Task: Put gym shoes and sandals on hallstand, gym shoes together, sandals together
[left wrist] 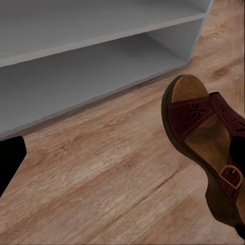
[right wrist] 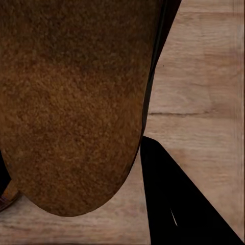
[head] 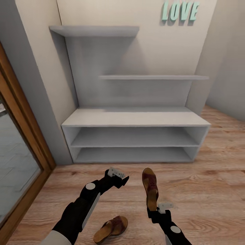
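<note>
The right gripper [head: 153, 208] is clamped on the heel end of a flat brown leather sandal with a tan insole and a dark red-brown perforated toe strap [head: 150, 189], holding it above the warm brown wood-plank corridor floor [head: 211, 183] with its toe pointing toward the low white hallstand with two open shelf tiers [head: 136, 119]. In the right wrist view the sandal's grainy brown sole [right wrist: 71, 102] looms close. The left gripper [head: 117, 178] hangs beside it, holding nothing; how far its fingers are parted cannot be made out. A second matching brown sandal [head: 111, 229] lies on the floor between the arms, nearer the robot.
</note>
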